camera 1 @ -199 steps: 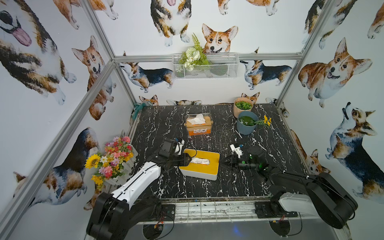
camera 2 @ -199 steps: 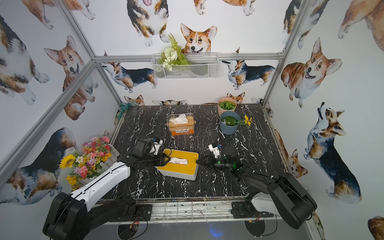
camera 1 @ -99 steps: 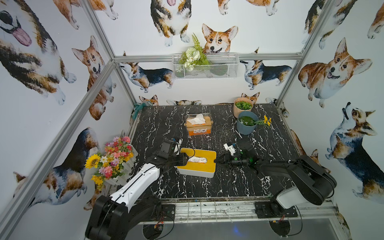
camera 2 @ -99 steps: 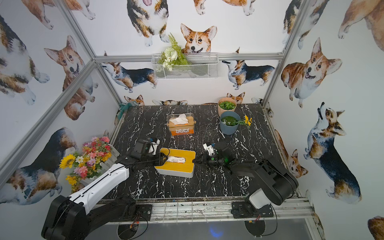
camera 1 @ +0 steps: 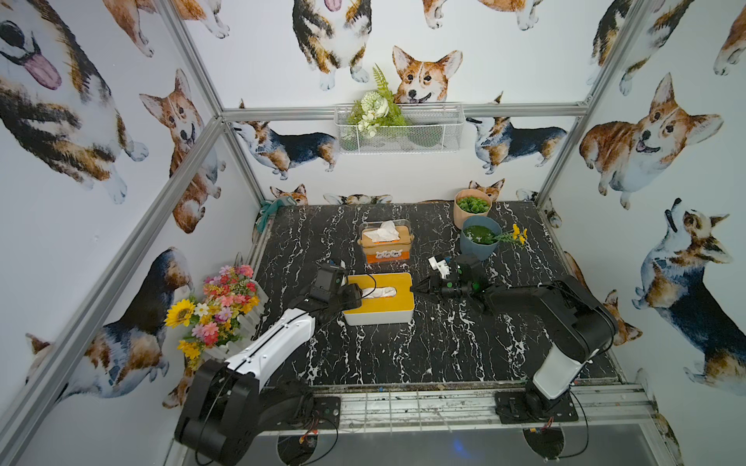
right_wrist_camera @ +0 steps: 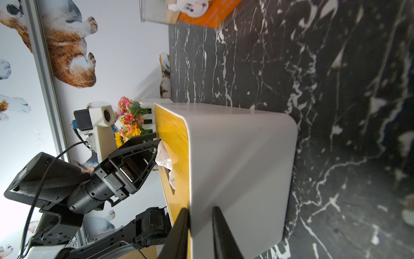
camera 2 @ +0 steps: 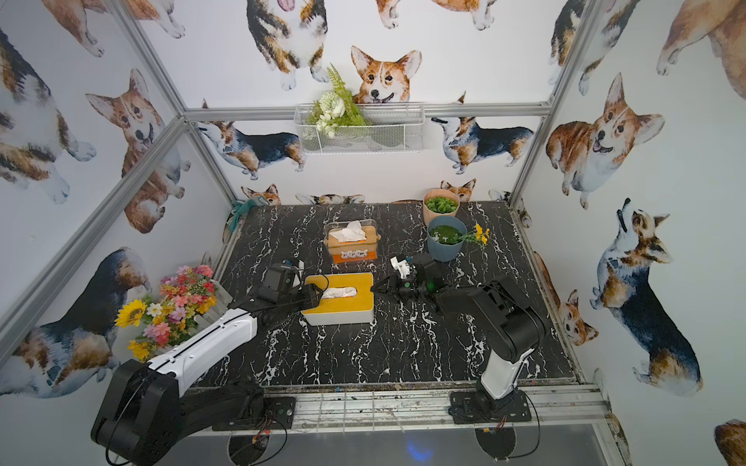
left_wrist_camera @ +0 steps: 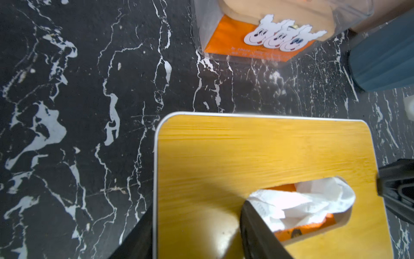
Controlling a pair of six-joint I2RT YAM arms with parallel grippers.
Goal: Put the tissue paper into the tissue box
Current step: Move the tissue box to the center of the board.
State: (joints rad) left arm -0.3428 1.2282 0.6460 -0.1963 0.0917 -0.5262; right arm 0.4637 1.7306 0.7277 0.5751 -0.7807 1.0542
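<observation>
Straddling tissue box (camera 1: 377, 317) edges, left fingers (left_wrist_camera: 257, 235) spread at tissue paper (left_wrist_camera: 302, 201), right fingers (right_wrist_camera: 220, 233) narrow, grip unclear

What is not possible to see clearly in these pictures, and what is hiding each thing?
Yellow-lidded tissue box interior: mostly covered by the lid, every view.
Tissue paper, one end: left wrist view, behind a finger of the left gripper.
Right gripper contact with the box: too small in top views, unclear in right wrist view.
</observation>
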